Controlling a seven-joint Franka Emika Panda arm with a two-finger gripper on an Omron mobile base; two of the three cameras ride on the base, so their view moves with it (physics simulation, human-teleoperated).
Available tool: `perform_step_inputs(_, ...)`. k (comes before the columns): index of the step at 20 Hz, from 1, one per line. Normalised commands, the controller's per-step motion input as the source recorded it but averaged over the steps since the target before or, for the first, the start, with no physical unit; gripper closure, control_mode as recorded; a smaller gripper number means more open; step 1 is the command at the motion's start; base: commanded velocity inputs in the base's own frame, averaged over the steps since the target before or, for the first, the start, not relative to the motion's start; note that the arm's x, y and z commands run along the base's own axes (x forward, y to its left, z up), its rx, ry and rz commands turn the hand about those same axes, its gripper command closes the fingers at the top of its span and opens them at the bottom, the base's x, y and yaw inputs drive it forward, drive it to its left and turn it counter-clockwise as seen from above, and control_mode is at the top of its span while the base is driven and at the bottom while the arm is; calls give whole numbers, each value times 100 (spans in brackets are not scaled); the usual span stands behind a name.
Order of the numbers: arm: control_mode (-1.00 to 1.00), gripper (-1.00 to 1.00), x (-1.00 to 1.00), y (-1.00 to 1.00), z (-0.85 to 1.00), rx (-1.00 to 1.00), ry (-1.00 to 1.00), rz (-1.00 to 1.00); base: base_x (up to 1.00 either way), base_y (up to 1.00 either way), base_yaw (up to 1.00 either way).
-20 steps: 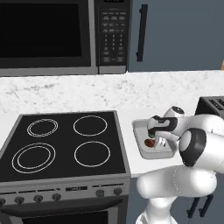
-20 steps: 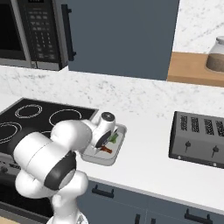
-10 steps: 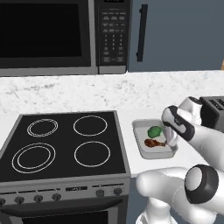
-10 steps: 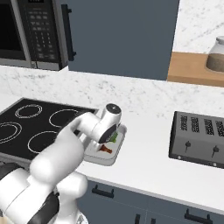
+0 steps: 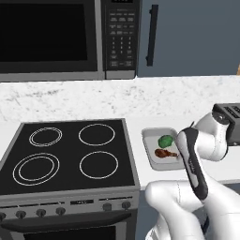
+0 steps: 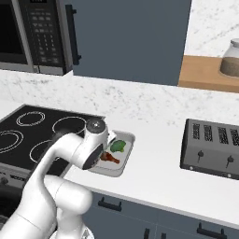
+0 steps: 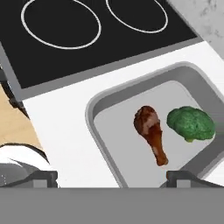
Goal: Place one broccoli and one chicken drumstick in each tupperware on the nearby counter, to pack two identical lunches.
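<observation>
A light-grey tupperware [image 7: 94,109] [image 5: 146,140] [image 6: 128,137] stands on the white counter [image 6: 154,168] just right of the stove. Inside it lie one green broccoli [image 7: 191,124] [image 5: 165,140] [image 6: 117,145] and one reddish-brown chicken drumstick [image 7: 151,131] [image 5: 163,153] [image 6: 110,158], side by side and apart. My gripper [image 7: 111,177] hangs above the container's near edge. It is open, its fingertips [image 7: 41,177] wide apart with nothing between them. In both base views my arm bends over the container's near side.
The black stovetop [image 5: 70,152] [image 7: 87,35] borders the tupperware on the left. A grey slotted toaster [image 6: 214,147] [image 5: 229,115] stands on the counter to the right. A microwave [image 5: 51,37] and a blue cabinet hang above. A wooden shelf [image 6: 205,79] carries a jar [image 6: 231,58].
The jaws have opened wide, and the hand has drawn up and back from the tupperware. The drumstick now lies loose in it beside the broccoli.
</observation>
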Motion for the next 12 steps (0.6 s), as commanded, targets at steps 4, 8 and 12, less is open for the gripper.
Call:
perform_step_inputs(4,-100,-100,-7,67,23,0,-23,-68,0,0,0)
perform_step_inputs(8,-100,-100,0,46,37,2,-12,-55,0,0,0)
perform_step_inputs(12,-100,-100,-18,2,31,14,-4,-40,0,0,0)
